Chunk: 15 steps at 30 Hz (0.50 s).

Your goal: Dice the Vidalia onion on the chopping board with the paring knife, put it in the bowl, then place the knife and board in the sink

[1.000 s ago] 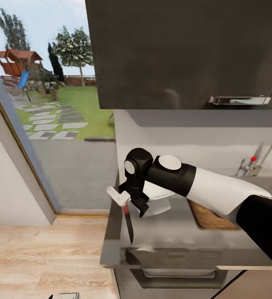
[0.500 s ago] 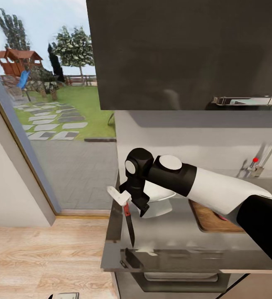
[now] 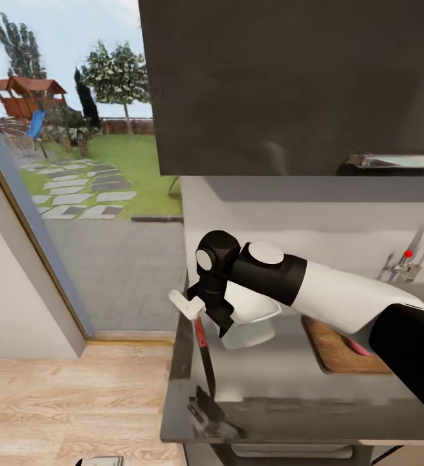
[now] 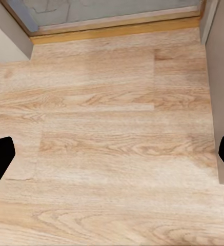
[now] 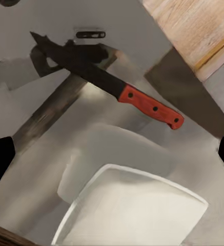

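Observation:
The paring knife (image 3: 203, 346) lies on the glossy grey countertop (image 3: 276, 382) near its left end, red handle (image 5: 151, 107) toward the wall and dark blade toward the front edge. My right gripper (image 3: 205, 316) hangs just above it, open, its fingers wide apart in the right wrist view (image 5: 112, 156). The white bowl (image 3: 254, 317) stands right beside the knife (image 5: 137, 210), partly hidden by my wrist. The brown chopping board (image 3: 338, 349) lies further right, with a small pink patch (image 3: 359, 348) at my forearm's edge, perhaps the onion. The sink's tap (image 3: 419, 249) shows at far right. My left gripper (image 4: 112, 159) is open over the floor.
A dark wall cabinet (image 3: 289, 84) with a steel handle (image 3: 399, 160) hangs over the counter. Left of the counter's end is wooden floor (image 3: 63, 401) and a glass door (image 3: 89, 213) onto a garden. Light cabinet fronts sit under the counter's front edge.
The whole picture has shifted, so the camera moved: counter, board and tap sit further right. My right gripper stays open above the knife, which still lies on the countertop.

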Tool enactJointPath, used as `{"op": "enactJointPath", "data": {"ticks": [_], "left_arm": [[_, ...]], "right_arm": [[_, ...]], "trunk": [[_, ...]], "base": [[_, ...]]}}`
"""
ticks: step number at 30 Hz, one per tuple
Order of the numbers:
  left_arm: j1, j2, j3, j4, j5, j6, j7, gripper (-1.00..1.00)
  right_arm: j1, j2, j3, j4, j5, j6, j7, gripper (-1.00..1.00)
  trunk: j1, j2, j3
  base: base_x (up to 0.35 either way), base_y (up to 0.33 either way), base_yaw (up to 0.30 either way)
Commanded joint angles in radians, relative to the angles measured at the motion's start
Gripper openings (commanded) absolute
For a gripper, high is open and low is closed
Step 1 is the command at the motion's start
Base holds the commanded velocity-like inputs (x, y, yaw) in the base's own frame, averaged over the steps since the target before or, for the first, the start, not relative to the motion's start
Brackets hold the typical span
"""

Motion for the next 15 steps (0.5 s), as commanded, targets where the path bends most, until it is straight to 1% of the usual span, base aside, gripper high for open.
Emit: {"op": "enactJointPath", "data": {"ticks": [1, 7, 15], "left_arm": [[-0.002, -0.001, -0.009, 0.003, 0.005, -0.004, 0.003, 1.0], [-0.002, -0.001, -0.009, 0.003, 0.005, -0.003, 0.003, 1.0], [-0.002, -0.001, -0.009, 0.003, 0.005, -0.002, 0.003, 1.0]], "right_arm": [[-0.001, 0.001, 0.001, 0.0, 0.003, 0.011, 0.004, 1.0], [-0.001, 0.001, 0.001, 0.005, 0.003, 0.009, -0.001, 1.0], [-0.001, 0.001, 0.001, 0.016, 0.003, 0.009, -0.005, 1.0]], "trunk": [[0.001, -0.002, -0.002], [0.001, -0.002, -0.002], [0.001, -0.002, -0.002]], "base": [[0.257, 0.146, 0.0], [0.187, 0.091, 0.0], [0.034, 0.011, 0.0]]}}
